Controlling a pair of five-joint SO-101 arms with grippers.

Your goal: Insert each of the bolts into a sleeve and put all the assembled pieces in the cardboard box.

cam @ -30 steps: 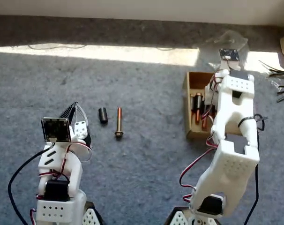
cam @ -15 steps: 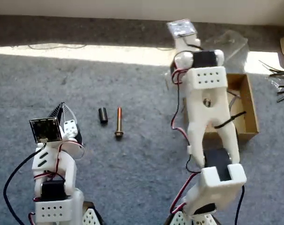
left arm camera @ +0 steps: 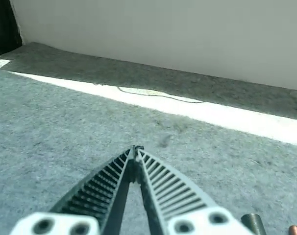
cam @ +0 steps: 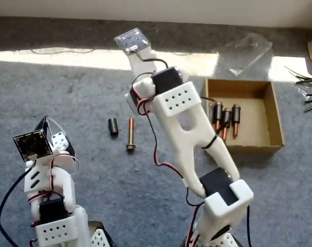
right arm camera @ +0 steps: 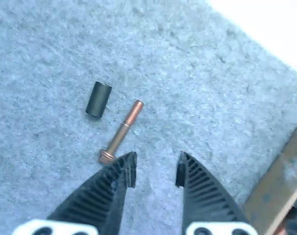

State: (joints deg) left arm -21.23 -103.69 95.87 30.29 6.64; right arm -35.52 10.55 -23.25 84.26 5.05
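The copper-coloured bolt (cam: pixel 131 134) (threaded shaft, wider head) lies on the grey carpet (cam: pixel 68 92), the short black sleeve (cam: pixel 113 126) just beside it. The right gripper (right arm camera: pixel 156 169) hovers near, jaws parted and empty; the left gripper (left arm camera: pixel 136 152) is closed.

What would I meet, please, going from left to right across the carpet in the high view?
The left gripper → black sleeve → copper bolt → cardboard box, with the assembled pieces lying inside it.
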